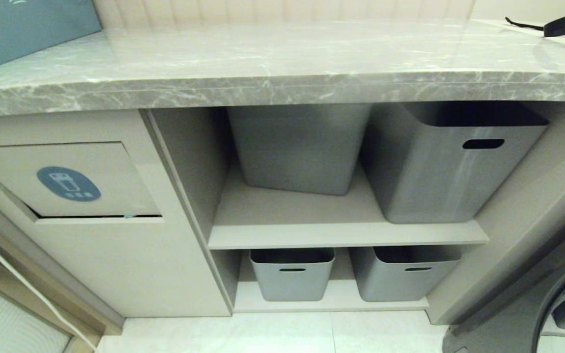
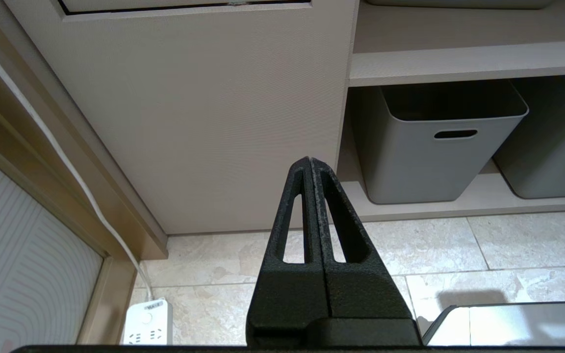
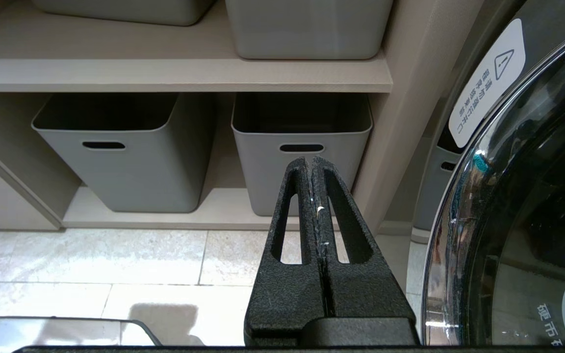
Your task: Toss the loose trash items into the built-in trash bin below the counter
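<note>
- The counter (image 1: 282, 63), a thick slab of glossy grey marble with white veins, runs across the top of the head view; no cardboard scraps show on the part of it in view.
- The trash bin (image 1: 74, 181) sits under the counter at the left: a beige cabinet front with a rectangular flap bearing a blue oval sticker (image 1: 68, 184) with a white bin icon. A dark gap runs along the flap's lower edge, and a tiny teal speck shows there.
- To the right of the bin, open shelves hold four grey tubs: two large ones (image 1: 451, 162) on the upper shelf (image 1: 346, 234), two smaller ones (image 1: 292, 273) on the lower shelf.
- A black strapped bag (image 1: 564, 24) lies at the far right end of the counter.
- The left gripper (image 2: 310, 162) hangs low in front of the cabinet panel below the flap, over the pale tiled floor (image 2: 459, 250); its two black fingers are pressed together and hold nothing.
- The right gripper (image 3: 310, 162) hangs low in front of the lower tubs, its fingers likewise pressed together and empty.
- A round dark glass door (image 3: 523, 206) with a white warning label stands just beside the right gripper.
- A white cable (image 2: 66, 162) runs down the wall edge to a white power strip (image 2: 149, 322) on the floor.
</note>
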Motion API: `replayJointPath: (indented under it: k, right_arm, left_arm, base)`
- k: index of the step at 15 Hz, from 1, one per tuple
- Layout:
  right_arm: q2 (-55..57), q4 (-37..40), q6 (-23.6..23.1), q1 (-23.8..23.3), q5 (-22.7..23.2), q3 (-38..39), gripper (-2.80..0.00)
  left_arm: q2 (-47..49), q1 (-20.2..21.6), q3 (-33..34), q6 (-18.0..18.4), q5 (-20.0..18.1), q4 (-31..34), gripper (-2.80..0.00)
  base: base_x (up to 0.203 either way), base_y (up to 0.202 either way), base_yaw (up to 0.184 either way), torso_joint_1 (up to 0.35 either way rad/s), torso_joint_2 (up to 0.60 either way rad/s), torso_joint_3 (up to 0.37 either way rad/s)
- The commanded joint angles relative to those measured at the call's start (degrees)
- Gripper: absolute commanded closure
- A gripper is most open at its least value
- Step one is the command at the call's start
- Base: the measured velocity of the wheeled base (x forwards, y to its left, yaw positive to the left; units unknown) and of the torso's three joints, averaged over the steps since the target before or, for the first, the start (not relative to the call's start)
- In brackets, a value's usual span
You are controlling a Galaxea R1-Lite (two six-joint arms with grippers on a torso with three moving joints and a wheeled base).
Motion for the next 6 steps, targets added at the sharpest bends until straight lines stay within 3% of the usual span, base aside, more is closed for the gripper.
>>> replayJointPath:
  k: [1,6]
  right_arm:
    - [-0.09,-0.02,0.01,0.05,0.01,0.0,0.0]
    - [-0.09,-0.02,-0.08,0.05,0.01,0.0,0.0]
  left_arm:
    - [-0.06,0.01,0.0,0.02,0.0,0.0,0.0]
    - [-0.06,0.01,0.0,0.02,0.0,0.0,0.0]
  base:
    - [0.0,0.0,0.0,0.0,0.0,0.0]
    - [0.0,0.0,0.0,0.0,0.0,0.0]
